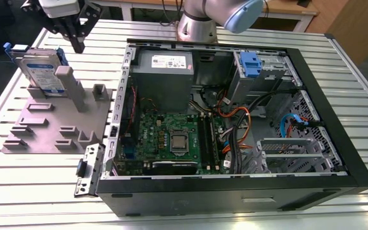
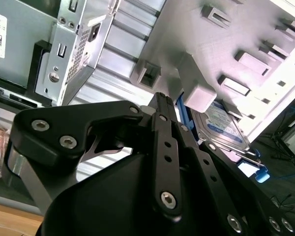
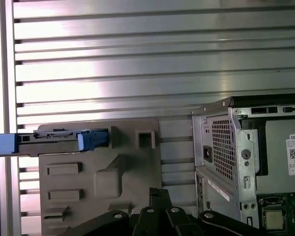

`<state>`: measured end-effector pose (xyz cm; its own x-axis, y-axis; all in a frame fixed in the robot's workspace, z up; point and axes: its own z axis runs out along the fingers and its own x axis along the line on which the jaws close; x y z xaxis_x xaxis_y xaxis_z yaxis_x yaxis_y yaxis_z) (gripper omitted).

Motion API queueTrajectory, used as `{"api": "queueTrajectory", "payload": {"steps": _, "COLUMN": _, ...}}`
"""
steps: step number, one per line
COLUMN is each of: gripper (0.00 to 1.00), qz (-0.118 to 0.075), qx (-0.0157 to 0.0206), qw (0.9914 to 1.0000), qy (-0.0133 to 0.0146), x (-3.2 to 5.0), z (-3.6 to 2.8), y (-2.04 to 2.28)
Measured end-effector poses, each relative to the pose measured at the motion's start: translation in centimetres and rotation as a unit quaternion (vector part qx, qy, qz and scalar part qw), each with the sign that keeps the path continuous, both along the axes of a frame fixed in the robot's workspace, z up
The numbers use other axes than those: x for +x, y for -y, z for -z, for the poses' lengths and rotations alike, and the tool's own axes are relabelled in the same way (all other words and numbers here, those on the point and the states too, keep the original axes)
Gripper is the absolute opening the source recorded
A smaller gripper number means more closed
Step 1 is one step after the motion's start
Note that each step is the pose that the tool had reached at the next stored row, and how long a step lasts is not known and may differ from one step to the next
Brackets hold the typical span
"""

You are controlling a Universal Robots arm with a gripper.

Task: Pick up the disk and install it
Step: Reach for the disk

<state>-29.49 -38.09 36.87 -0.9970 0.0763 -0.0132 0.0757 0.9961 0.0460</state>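
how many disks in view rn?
1. The disk stands on edge in the grey fixture at the exterior view's left, close to the gripper but not gripped. The drive cage in the computer case could hide another.

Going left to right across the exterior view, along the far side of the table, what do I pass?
disk → power supply → blue latch

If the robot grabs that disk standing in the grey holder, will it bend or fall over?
The disk looks like a rigid metal slab, so it probably won't bend. It stands on its edge against posts of the grey holder, so a sideways push might tip it. Its smooth labelled face could be slippery.
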Motion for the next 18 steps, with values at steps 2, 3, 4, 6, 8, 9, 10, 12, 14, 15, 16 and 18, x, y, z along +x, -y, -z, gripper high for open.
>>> {"api": "queueTrajectory", "payload": {"steps": 2, "gripper": 0.11, "qz": 0.000, "qx": 0.0001, "qw": 1.00000, "qy": -0.0001, "x": -0.43, "z": 0.05, "y": -0.18}}
{"api": "queueTrajectory", "payload": {"steps": 3, "gripper": 0.11, "qz": 0.000, "qx": 0.0001, "qw": 1.00000, "qy": -0.0001, "x": -0.75, "z": 0.06, "y": -0.28}}
{"api": "queueTrajectory", "payload": {"steps": 4, "gripper": 0.11, "qz": 0.000, "qx": 0.0001, "qw": 1.00000, "qy": -0.0002, "x": -1.10, "z": 0.08, "y": -0.37}}
{"api": "queueTrajectory", "payload": {"steps": 6, "gripper": 0.11, "qz": 0.000, "qx": 0.0001, "qw": 1.00000, "qy": -0.0005, "x": -1.48, "z": 0.14, "y": -0.87}}
{"api": "queueTrajectory", "payload": {"steps": 8, "gripper": 0.11, "qz": 0.000, "qx": 0.0001, "qw": 1.00000, "qy": -0.0013, "x": -1.75, "z": 0.25, "y": -1.13}}
{"api": "queueTrajectory", "payload": {"steps": 9, "gripper": 0.11, "qz": 0.000, "qx": 0.0002, "qw": 1.00000, "qy": -0.0017, "x": -1.89, "z": 0.32, "y": -1.20}}
{"api": "queueTrajectory", "payload": {"steps": 10, "gripper": 0.11, "qz": 0.000, "qx": 0.0000, "qw": 1.00000, "qy": -0.0025, "x": -2.08, "z": 0.34, "y": -1.27}}
{"api": "queueTrajectory", "payload": {"steps": 12, "gripper": 0.11, "qz": 0.000, "qx": 0.0001, "qw": 0.99999, "qy": -0.0034, "x": -2.59, "z": 0.45, "y": -1.43}}
{"api": "queueTrajectory", "payload": {"steps": 14, "gripper": 0.11, "qz": 0.000, "qx": 0.0001, "qw": 0.99999, "qy": -0.0049, "x": -3.36, "z": 0.55, "y": -1.55}}
{"api": "queueTrajectory", "payload": {"steps": 15, "gripper": 0.11, "qz": 0.000, "qx": 0.0001, "qw": 0.99998, "qy": -0.0058, "x": -3.67, "z": 0.60, "y": -1.62}}
{"api": "queueTrajectory", "payload": {"steps": 16, "gripper": 0.11, "qz": 0.000, "qx": 0.0001, "qw": 0.99998, "qy": -0.0070, "x": -4.00, "z": 0.64, "y": -1.67}}
{"api": "queueTrajectory", "payload": {"steps": 18, "gripper": 0.11, "qz": 0.000, "qx": 0.0002, "qw": 0.99996, "qy": -0.0087, "x": -4.64, "z": 0.73, "y": -1.79}}
